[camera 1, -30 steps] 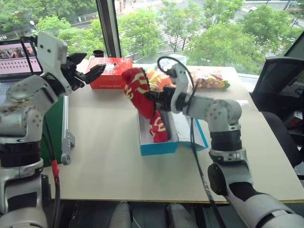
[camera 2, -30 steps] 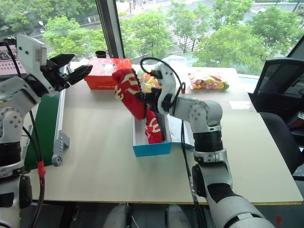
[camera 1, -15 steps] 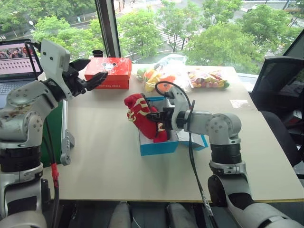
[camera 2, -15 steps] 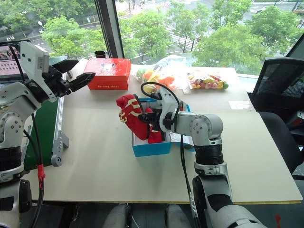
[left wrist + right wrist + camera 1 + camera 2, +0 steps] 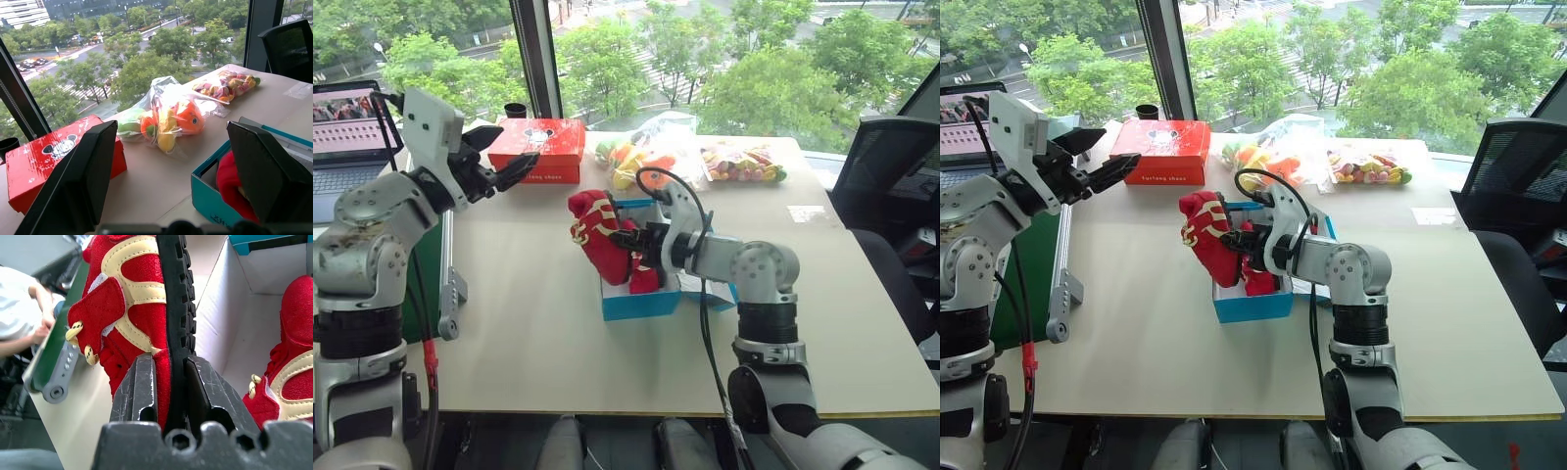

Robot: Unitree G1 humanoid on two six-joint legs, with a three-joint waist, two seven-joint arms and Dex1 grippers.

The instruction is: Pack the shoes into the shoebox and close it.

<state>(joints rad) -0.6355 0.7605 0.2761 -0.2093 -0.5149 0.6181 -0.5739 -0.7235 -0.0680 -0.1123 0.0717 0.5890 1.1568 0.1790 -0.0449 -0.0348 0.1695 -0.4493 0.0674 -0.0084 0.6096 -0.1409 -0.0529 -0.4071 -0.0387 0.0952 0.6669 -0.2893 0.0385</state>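
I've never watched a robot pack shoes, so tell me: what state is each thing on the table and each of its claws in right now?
Shoebox: open, lid folded back.
Held shoe: pinched by its edge, tilted over the box's left wall, not yet inside.
Second shoe: lying inside the box.
Right gripper: shut on the held shoe.
Left gripper: open, empty, raised near the red box.
Red box: closed.
Toy bags: sealed, lying flat.

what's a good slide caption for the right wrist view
Right tool clamps a red shoe by its sole edge above the open shoebox, the other shoe already inside.
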